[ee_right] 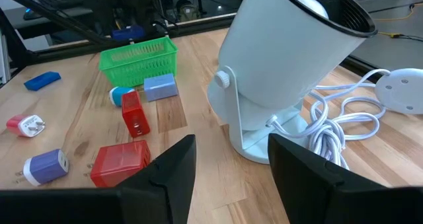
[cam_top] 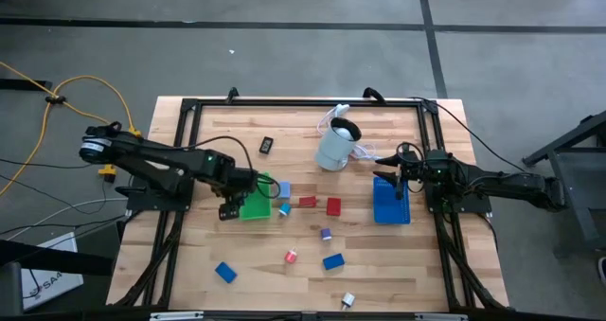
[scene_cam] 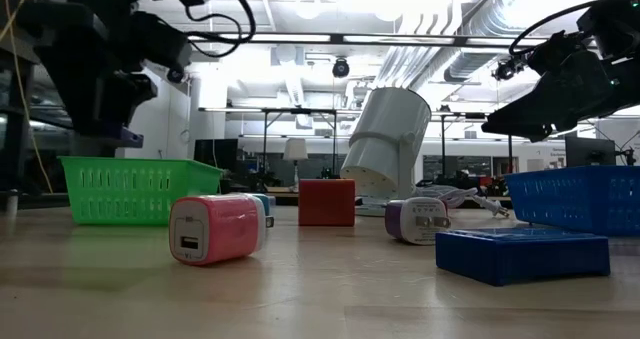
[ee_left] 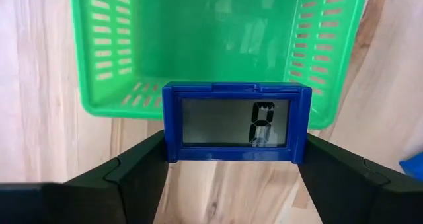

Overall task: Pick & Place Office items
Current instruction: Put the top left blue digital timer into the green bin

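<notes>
Left wrist view: a blue clock [ee_left: 236,122] is clamped by the left gripper [ee_left: 234,159] just short of the green tray [ee_left: 106,59], so an early release could drop it outside, while the right gripper [ee_right: 231,159] hangs spread over the blue tray [cam_top: 390,207].

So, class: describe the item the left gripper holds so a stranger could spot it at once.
Find the green tray on the table's left half. Above it, the left gripper clamps a blue digital clock. Unlike the plain blocks around, it has a grey screen showing one digit.
</notes>
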`<state>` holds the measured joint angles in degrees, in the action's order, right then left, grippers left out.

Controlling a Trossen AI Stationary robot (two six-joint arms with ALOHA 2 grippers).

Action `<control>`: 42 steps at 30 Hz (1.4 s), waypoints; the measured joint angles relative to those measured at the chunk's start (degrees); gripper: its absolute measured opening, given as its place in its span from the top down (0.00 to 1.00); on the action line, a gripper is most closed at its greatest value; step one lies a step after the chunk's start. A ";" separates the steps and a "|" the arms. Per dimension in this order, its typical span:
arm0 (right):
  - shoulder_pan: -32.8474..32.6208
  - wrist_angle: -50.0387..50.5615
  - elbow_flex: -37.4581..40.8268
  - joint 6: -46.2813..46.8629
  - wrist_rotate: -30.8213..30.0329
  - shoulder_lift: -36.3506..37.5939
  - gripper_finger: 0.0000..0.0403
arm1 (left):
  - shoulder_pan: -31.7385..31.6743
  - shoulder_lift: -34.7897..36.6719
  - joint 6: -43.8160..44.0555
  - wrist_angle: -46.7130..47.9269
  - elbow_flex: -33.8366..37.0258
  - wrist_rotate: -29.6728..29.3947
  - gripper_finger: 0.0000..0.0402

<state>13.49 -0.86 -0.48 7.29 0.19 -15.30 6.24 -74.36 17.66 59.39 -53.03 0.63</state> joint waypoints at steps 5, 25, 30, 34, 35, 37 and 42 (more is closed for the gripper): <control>-0.02 -0.02 -0.01 0.00 0.00 0.00 0.56 | -1.28 -2.30 -2.69 -0.80 -1.35 0.08 0.26; 0.00 -0.12 0.01 0.00 -0.01 0.00 0.56 | -5.32 -6.22 -7.40 -6.79 -1.76 0.01 0.26; 0.00 -0.13 0.00 0.00 0.00 0.00 0.56 | -5.35 -6.22 -7.42 -7.02 -1.74 -0.36 0.26; 0.00 -0.13 0.01 0.00 0.00 0.00 0.56 | -5.33 -6.65 -7.42 -7.05 -1.73 -1.02 0.26; 0.00 -0.13 0.01 0.00 0.00 0.01 0.56 | -5.33 -7.01 -7.42 -7.12 -1.72 -1.11 0.26; -0.02 -0.13 0.01 0.00 0.00 0.01 0.56 | -5.33 -8.07 -7.42 -7.26 -1.71 -1.13 0.26; 0.00 -0.14 0.00 0.00 0.00 -0.01 0.56 | -5.33 -11.37 -7.83 -7.90 -1.69 -1.13 0.26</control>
<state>13.49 -1.00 -0.48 7.29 0.19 -15.31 0.91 -85.73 9.82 51.49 -54.72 -0.49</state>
